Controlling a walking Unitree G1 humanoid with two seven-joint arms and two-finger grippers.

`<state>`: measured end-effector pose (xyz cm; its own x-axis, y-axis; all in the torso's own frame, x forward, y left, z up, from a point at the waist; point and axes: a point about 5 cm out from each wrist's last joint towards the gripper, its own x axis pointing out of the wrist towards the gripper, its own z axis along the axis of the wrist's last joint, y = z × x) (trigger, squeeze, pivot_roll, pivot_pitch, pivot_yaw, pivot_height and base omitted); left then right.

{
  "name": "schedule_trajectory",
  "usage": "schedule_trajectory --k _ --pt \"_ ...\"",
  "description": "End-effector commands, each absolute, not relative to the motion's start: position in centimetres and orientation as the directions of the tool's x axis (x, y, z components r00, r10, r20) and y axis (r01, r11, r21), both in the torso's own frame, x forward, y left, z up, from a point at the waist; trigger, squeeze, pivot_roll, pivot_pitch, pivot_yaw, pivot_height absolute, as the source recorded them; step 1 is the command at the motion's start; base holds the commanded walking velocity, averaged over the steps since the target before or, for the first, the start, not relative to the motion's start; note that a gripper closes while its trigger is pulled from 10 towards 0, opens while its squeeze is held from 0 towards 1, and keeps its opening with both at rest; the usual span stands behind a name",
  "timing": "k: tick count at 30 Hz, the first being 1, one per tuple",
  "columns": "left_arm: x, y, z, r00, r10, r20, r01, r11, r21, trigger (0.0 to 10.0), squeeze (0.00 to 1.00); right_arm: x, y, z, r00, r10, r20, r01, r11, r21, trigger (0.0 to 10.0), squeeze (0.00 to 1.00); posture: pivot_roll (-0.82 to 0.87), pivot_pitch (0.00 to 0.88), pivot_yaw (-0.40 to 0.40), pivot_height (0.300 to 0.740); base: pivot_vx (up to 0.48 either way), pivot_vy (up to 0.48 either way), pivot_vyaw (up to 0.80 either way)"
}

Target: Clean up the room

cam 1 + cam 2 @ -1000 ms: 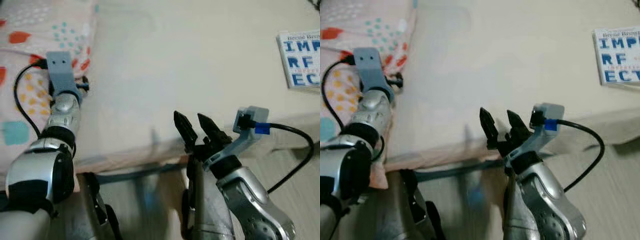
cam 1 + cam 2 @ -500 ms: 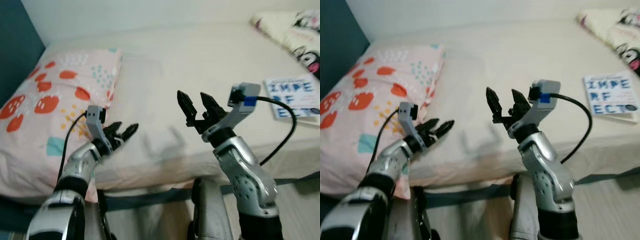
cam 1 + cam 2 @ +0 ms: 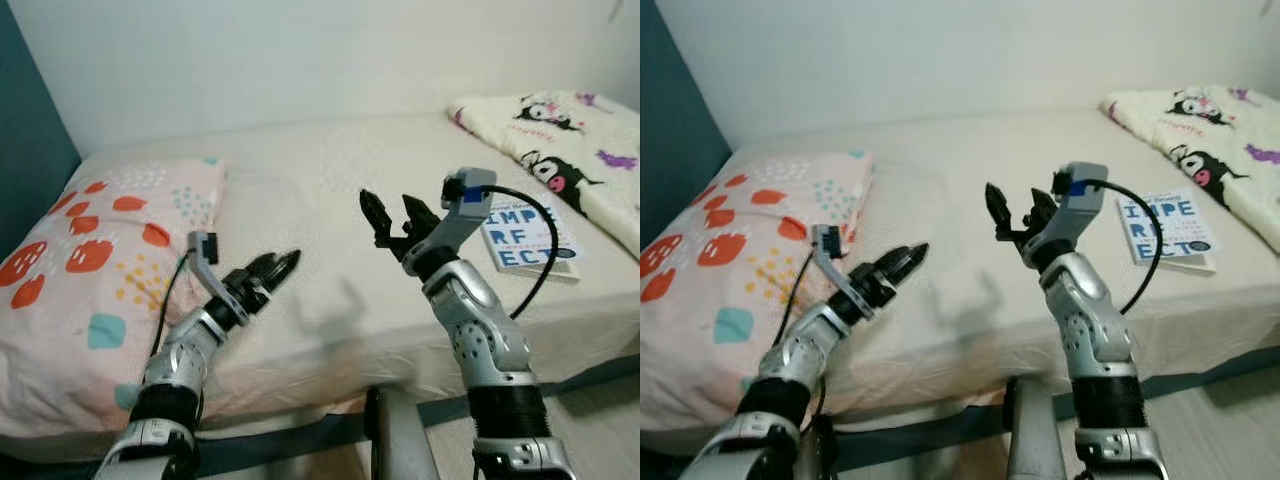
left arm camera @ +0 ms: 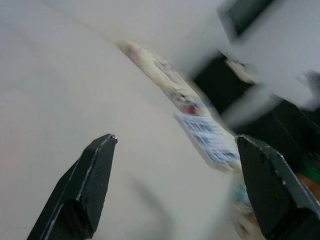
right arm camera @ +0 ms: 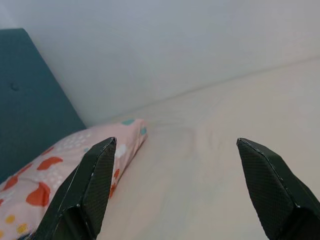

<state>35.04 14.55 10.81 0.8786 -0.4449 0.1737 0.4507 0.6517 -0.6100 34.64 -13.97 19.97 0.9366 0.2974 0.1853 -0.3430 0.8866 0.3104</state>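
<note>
**Both grippers raised over the bed, holding nothing**

Left eye view: a bed (image 3: 320,170) with a cream sheet runs across the frame. A pink pillow (image 3: 95,250) with red and teal spots lies at its left end. A book (image 3: 525,235) with blue letters on a white cover lies flat on the sheet at the right, near a cream blanket (image 3: 560,140) printed with cartoon figures. The left gripper (image 3: 275,268) hovers above the sheet just beside the pillow, its fingers parted and empty. The right gripper (image 3: 393,213) is lifted above the middle of the bed, fingers spread, grasping nothing.

Right eye view: the same layout; the book sits to the right of the right gripper, apart from it.

Left wrist view: blurred; both fingers (image 4: 90,185) stand wide apart, with the book between them farther off.

Right wrist view: the parted fingers (image 5: 87,187) frame the sheet, the pillow and a dark teal headboard (image 5: 30,90).
</note>
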Motion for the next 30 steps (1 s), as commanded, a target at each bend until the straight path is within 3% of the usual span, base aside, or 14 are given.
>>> schedule_trajectory --k 1,5,8,15,16,23,30 --pt "34.6 16.0 9.0 0.936 -0.345 0.071 0.307 0.701 -0.644 10.0 0.0 35.0 -13.7 19.1 0.939 0.302 0.167 -0.341 0.887 0.313 10.0 0.0 0.05 0.0 -0.017 0.483 0.0 0.0 0.0" --pt "33.4 18.4 6.7 0.973 -0.225 -0.052 0.133 0.729 -0.671 10.0 0.0 35.1 -13.4 17.0 0.939 0.32 0.123 -0.343 0.882 0.325 10.0 0.0 0.05 0.0 -0.025 0.507 0.0 0.0 0.0" --pt "33.3 18.5 6.5 0.973 -0.222 -0.057 0.123 0.716 -0.687 10.0 0.0 35.2 -13.4 16.7 0.939 0.325 0.115 -0.344 0.881 0.325 10.0 0.0 0.05 0.0 -0.029 0.517 0.0 0.0 0.0" --pt "33.1 16.2 6.4 0.938 -0.346 0.023 0.25 0.627 -0.738 10.0 0.0 35.5 -13.5 16.6 0.936 0.331 0.123 -0.353 0.878 0.322 10.0 0.0 0.05 0.0 -0.033 0.546 0.0 0.0 0.0" --pt "32.9 15.1 6.4 0.91 -0.411 0.063 0.316 0.586 -0.746 10.0 0.0 35.7 -13.5 16.7 0.934 0.332 0.13 -0.357 0.878 0.319 10.0 0.0 0.05 0.0 -0.035 0.556 0.0 0.0 0.0" --pt "32.0 13.4 6.5 0.836 -0.534 0.126 0.432 0.499 -0.751 10.0 0.0 36.0 -13.7 16.8 0.934 0.327 0.143 -0.356 0.881 0.312 10.0 0.0 0.05 0.0 -0.035 0.58 0.0 0.0 0.0" --pt "31.4 14.3 6.0 0.814 -0.567 0.126 0.456 0.49 -0.742 10.0 0.0 36.1 -14.2 16.6 0.943 0.299 0.146 -0.331 0.89 0.315 10.0 0.0 0.05 0.0 -0.032 0.604 0.0 0.0 0.0"
